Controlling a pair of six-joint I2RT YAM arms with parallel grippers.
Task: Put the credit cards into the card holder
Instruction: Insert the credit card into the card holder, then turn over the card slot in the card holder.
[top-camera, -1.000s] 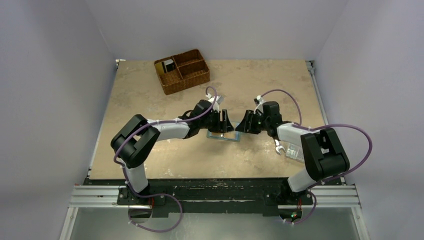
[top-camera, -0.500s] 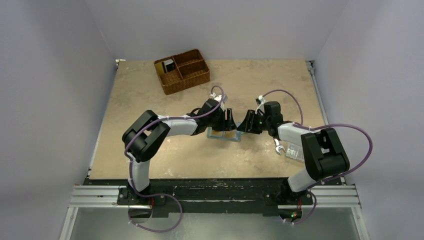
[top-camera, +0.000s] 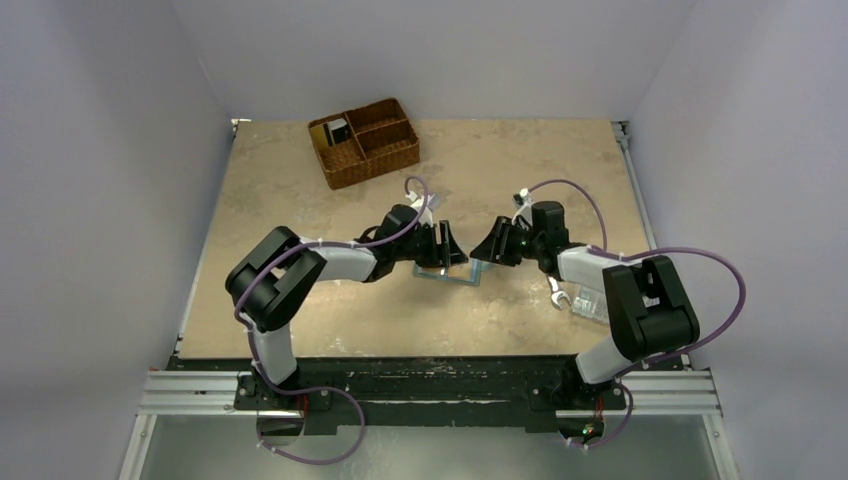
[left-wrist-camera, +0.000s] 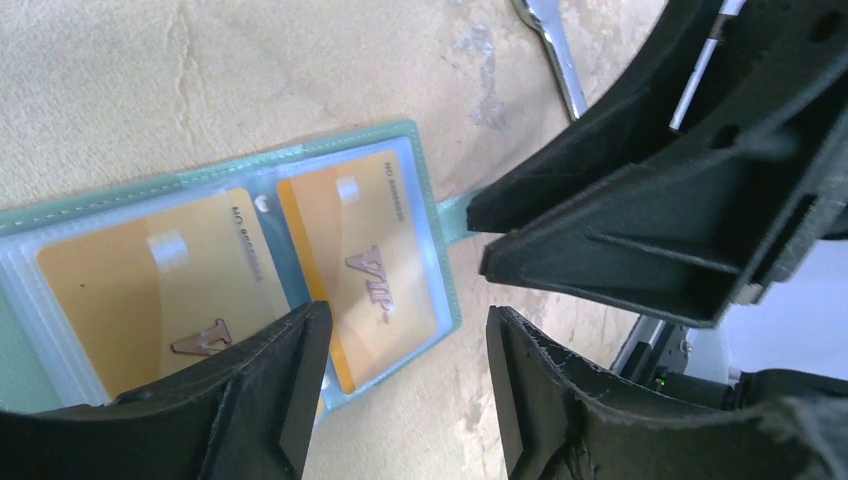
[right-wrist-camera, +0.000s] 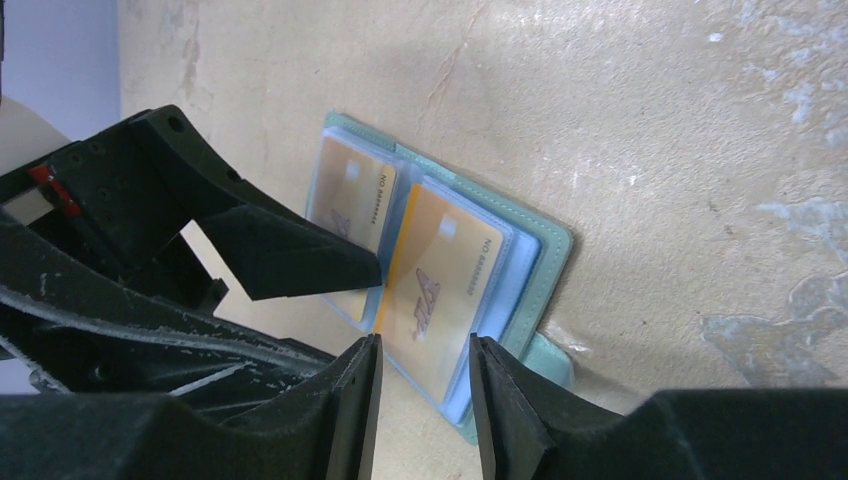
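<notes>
Wrist views show orange VIP cards (left-wrist-camera: 365, 250) sleeved in the card holder (right-wrist-camera: 545, 260); overhead hides them. Left gripper (left-wrist-camera: 400, 335) spread over its edge; right gripper (right-wrist-camera: 422, 360): I cannot tell.

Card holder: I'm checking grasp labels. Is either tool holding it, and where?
The left tool is open, holding nothing. The right tool straddles a sleeve edge of the card holder; whether it grips cannot be told.
</notes>
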